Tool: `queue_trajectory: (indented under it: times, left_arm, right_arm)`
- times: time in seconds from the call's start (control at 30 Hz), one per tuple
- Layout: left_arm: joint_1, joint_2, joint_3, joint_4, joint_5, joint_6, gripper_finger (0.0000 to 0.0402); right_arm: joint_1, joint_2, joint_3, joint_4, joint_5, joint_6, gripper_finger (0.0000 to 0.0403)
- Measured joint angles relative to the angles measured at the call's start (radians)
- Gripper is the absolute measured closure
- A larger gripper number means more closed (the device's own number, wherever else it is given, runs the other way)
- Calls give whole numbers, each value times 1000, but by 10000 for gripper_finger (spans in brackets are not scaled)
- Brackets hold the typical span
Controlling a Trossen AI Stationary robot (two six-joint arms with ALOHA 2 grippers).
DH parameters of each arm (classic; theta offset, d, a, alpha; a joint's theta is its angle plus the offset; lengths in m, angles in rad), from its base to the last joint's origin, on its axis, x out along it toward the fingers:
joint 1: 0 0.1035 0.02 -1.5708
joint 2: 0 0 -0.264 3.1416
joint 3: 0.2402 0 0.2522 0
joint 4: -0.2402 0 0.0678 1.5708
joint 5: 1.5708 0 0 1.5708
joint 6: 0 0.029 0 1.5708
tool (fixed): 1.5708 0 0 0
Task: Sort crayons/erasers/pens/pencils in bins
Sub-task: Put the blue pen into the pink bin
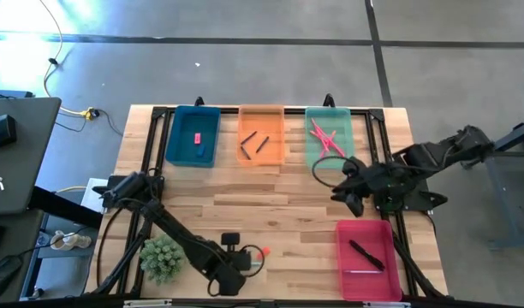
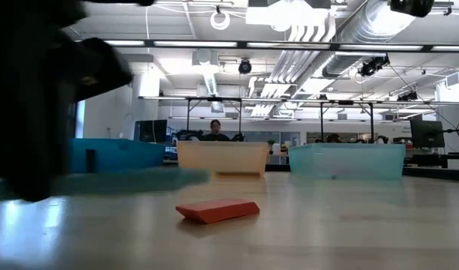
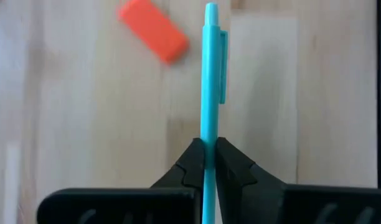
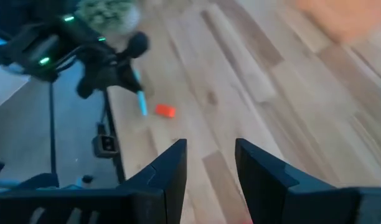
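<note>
My left gripper point(image 3: 209, 149) is near the table's front edge point(image 1: 245, 259), shut on a light blue pencil point(image 3: 210, 74) that has a clip on its side. Just beside it an orange-red eraser point(image 1: 264, 251) lies flat on the wood point(image 2: 217, 210). My right gripper point(image 1: 356, 192) hangs open and empty point(image 4: 209, 162) between the green-teal bin point(image 1: 329, 137), which holds pink pencils, and the red-pink bin point(image 1: 365, 257), which holds a black and a grey pen. The blue bin point(image 1: 193, 135) holds erasers. Three dark crayons lie in the orange bin point(image 1: 262, 135). My left gripper pinches the light blue pencil's shaft point(image 3: 210, 138) between its two fingers, which come steeply from above. The pencil runs on past the fingertips with its clip end ahead, and lies about level across the fingertips. Whether it touches the table, I cannot tell.
A small green plant point(image 1: 162, 257) stands at the front left, next to the left arm. The middle of the wooden table point(image 1: 270, 192) is bare. A laptop point(image 1: 14, 154) sits off the table's left side. The black frame rails point(image 1: 155, 137) run along the table's edges.
</note>
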Motion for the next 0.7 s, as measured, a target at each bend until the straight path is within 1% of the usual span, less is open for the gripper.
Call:
queue_trajectory:
  times: [0.13,0.3,0.53,0.7]
  left_arm:
    - [28,-3,1,61,1,30,400]
    - [59,-4,2,166,13,71,400]
    - [103,-6,3,322,28,103,401]
    - [138,-8,4,473,28,121,401]
  right_arm:
    - [93,0,0,56,59,0,274]
    - [188,0,0,123,106,0,274]
    - [295,9,0,188,165,0,274]
    - [352,38,0,252,211,-13,274]
